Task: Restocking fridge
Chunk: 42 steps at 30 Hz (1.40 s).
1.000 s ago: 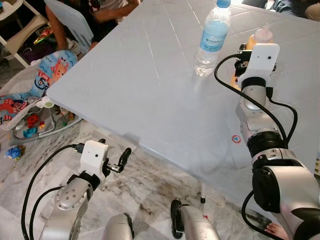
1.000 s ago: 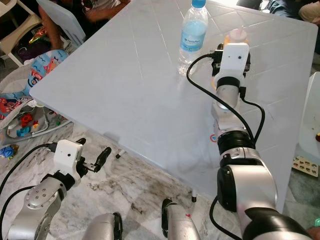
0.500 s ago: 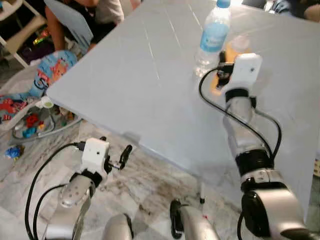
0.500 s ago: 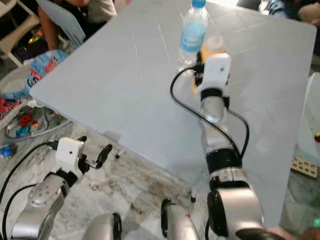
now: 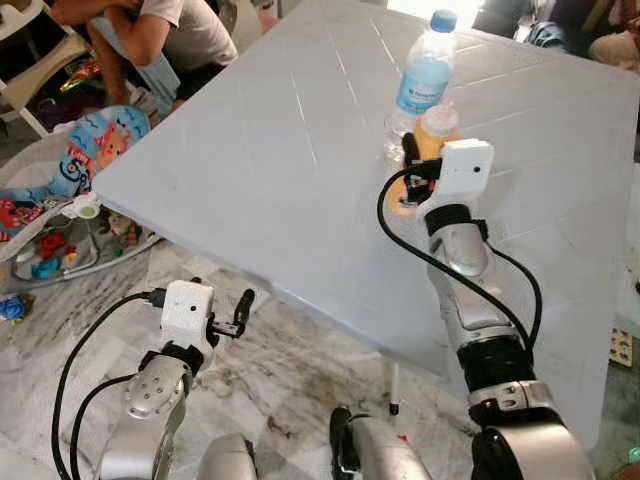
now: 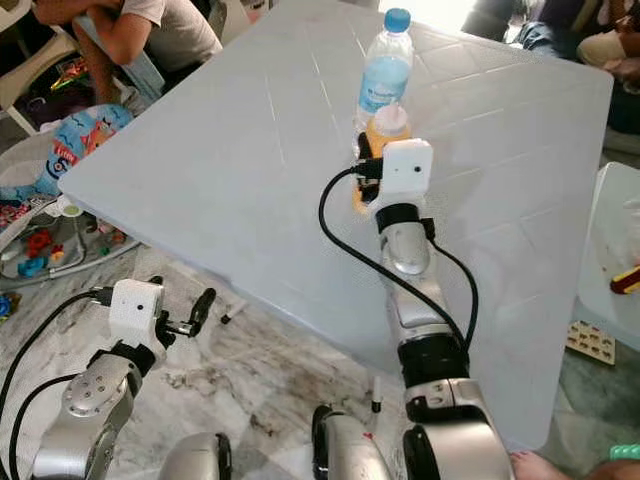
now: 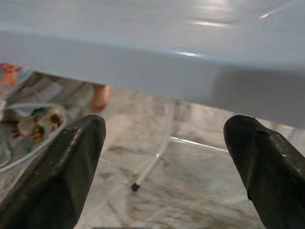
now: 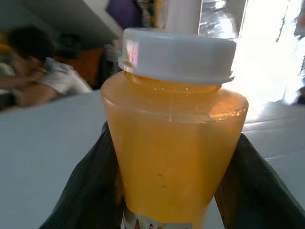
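Gripping juice bottle (image 8: 174, 143) (water bottle (image 5: 424, 75) beside), right gripper (image 5: 409, 172).

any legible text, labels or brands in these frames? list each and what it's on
Water bottle: blue label with white print, too small and blurred to read.
Orange juice bottle, clamped between the right gripper fingers: a strip of label shows at its lower edge, no words readable; the white cap is plain.
Nothing legible anywhere else.

Silver right arm stretched forward, black-fingered right gripper (image 5: 408, 168) clamped, silver left arm low, left gripper (image 7: 167, 167) fingers spread
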Motion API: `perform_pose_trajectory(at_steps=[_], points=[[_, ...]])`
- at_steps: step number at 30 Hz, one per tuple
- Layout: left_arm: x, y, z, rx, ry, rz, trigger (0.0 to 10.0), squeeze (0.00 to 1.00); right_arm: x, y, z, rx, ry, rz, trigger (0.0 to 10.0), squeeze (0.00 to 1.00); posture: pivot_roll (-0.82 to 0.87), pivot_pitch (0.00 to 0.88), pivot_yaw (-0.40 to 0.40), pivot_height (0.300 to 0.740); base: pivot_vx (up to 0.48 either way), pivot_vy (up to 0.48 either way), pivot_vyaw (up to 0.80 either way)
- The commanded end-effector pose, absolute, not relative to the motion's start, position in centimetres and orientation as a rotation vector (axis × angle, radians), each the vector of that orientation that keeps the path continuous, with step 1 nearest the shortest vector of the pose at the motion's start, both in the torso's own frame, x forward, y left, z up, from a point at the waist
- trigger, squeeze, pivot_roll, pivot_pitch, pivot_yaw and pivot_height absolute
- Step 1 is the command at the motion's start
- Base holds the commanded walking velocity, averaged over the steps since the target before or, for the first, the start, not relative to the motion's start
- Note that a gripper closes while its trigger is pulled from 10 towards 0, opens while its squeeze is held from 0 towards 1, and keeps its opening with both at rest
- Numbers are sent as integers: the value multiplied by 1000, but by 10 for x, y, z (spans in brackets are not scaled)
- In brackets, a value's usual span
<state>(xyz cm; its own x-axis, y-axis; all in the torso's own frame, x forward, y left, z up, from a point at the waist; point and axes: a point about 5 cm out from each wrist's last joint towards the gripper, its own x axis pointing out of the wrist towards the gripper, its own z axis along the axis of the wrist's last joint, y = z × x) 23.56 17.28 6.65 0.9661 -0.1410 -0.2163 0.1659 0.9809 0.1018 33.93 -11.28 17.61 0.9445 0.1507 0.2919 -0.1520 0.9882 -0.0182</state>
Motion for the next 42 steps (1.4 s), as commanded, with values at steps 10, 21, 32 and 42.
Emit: perform_pose_trajectory(at_steps=[10,21,32,42], points=[[245,174,59,83,215,-93,10000,0,324,-58,166,123,-240,331,10000,0,109,80,-82,740,0,0,800],[249,178,63,85,181,-39,10000,0,325,-71,169,64,-239,354,10000,0,92,88,-90,740,0,0,800],[251,189,62,119,187,90,10000,0,320,-92,155,54,-184,316,10000,0,77,107,-91,740,0,113,655],[241,198,61,150,178,120,10000,0,318,-96,152,26,-176,318,10000,0,86,114,-89,740,0,384,440]])
